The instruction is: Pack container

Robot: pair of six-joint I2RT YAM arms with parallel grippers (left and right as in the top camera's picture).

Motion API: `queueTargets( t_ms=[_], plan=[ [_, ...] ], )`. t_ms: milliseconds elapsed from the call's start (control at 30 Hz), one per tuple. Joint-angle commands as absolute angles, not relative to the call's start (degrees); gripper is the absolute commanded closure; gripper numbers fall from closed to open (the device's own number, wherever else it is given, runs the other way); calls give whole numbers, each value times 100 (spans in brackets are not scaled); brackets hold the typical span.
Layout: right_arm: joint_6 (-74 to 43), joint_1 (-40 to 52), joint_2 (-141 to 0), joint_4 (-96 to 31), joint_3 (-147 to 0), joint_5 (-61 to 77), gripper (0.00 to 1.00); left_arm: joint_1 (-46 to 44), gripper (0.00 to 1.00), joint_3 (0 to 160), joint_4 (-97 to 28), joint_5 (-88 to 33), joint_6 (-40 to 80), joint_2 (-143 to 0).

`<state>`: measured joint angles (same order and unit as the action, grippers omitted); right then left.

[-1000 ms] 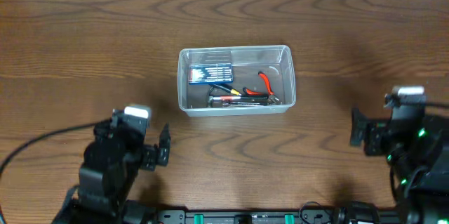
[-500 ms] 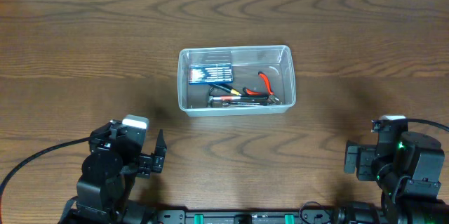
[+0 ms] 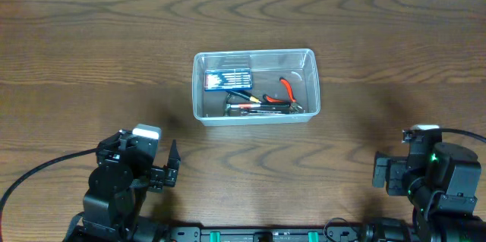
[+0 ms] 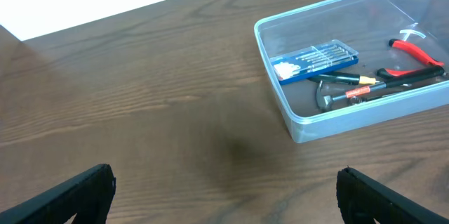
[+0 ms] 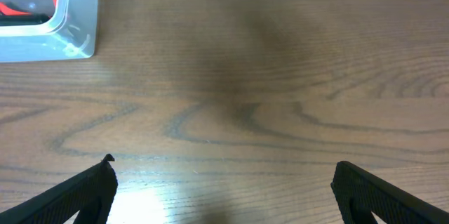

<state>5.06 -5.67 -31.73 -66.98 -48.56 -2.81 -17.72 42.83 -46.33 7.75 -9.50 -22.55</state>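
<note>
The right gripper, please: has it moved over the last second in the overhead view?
Yes. The right gripper drew back toward the near edge of the table, farther from the container, then held still.

Materials and finish
Container point(image 3: 254, 115): clear, smooth plastic, slightly glossy along the rim. Table point(image 3: 91, 60): dark wood grain, satin sheen, one glare patch. Pliers point(image 4: 414, 50): smooth red handle covers.

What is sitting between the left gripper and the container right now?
Nothing. The left wrist view shows only bare wooden table between the left gripper and the container, and the overhead view agrees.
</note>
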Motion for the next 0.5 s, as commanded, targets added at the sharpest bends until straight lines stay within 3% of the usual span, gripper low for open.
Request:
queueTargets(
  t_ms=[0, 267, 467],
  plan=[
    [696, -311, -2810, -6678, -4831, -467, 1, -1793, 2, 4254, -4644, 840, -1046, -2246],
    [679, 121, -685, -5312, -3826, 211, 1, -1793, 2, 4254, -4644, 840, -1046, -2246],
    [692, 172, -60, -3000, -2060, 495, 1, -1793, 2, 4254, -4644, 840, -1048, -2246]
  ],
)
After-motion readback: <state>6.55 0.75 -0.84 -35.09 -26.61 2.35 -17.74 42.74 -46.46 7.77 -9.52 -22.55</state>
